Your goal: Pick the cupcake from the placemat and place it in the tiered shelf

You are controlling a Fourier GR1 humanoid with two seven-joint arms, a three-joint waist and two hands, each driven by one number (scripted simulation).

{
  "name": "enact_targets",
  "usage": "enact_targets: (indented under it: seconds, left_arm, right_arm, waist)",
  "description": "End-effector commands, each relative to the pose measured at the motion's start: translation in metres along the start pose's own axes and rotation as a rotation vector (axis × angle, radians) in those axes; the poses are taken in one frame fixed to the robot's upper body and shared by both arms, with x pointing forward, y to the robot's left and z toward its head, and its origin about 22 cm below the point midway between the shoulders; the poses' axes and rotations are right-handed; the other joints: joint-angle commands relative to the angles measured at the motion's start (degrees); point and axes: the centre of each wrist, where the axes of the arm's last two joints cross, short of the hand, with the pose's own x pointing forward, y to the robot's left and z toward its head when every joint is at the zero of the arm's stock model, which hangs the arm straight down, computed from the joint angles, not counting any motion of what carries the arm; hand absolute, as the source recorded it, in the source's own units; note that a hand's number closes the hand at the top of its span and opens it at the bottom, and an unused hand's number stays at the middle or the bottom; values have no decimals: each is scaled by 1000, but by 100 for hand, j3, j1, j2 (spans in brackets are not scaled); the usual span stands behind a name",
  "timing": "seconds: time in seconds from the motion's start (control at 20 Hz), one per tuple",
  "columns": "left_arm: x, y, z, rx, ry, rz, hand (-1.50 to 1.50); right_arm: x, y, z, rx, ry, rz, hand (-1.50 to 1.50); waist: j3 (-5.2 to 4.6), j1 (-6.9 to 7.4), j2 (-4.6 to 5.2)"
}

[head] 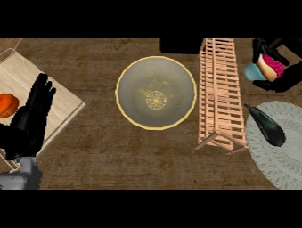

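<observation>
Carry step in hand, by my read. Right hand (286, 67) sits at upper right, fingers and thumb curled round the cupcake (269, 67): pink top and pale blue cup show between the black fingers. Cupcake is off the placemat (291, 153), which lies below the hand, toward the robot. The tiered shelf (220, 93), a slatted wooden rack, stands just left of the hand; cupcake not yet over it. Next move, as I judge it: shift the hand left above the slats, lower, then let the fingers part; a level slat is needed or the cupcake could tip. A dark aubergine (266, 126) lies below the hand, across the placemat's upper-left edge, beside the shelf. Left hand (30, 113) rests open, fingers straight, far left over a wooden board (8, 75), next to an orange fruit (2, 105). A yellow-rimmed bowl (156, 92) sits left of the shelf. Hidden: much of the cupcake behind the fingers; shelf tiers hard to separate from above; a dark shape at the shelf's top end unidentifiable; placemat cut off at the right edge.
</observation>
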Motion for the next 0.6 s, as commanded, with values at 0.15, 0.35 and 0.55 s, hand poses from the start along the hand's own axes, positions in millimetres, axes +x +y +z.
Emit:
enact_targets:
  seconds: [0.15,0.35,0.55]
  left_arm:
    - [4,3,2,0,1,-9,0]
    - [-4,-3,4,10,4,1,0]
    - [1,-2,3,9,-16,-15,0]
  right_arm:
    - [-18,24,-30,68,-31,-62,150]
    - [-20,41,-51,93,35,-176,-150]
    - [-25,49,-61,133,29,-183,-150]
  waist:
    - [1,-25,-9]
    - [-1,-26,-5]
    - [1,-3,8]
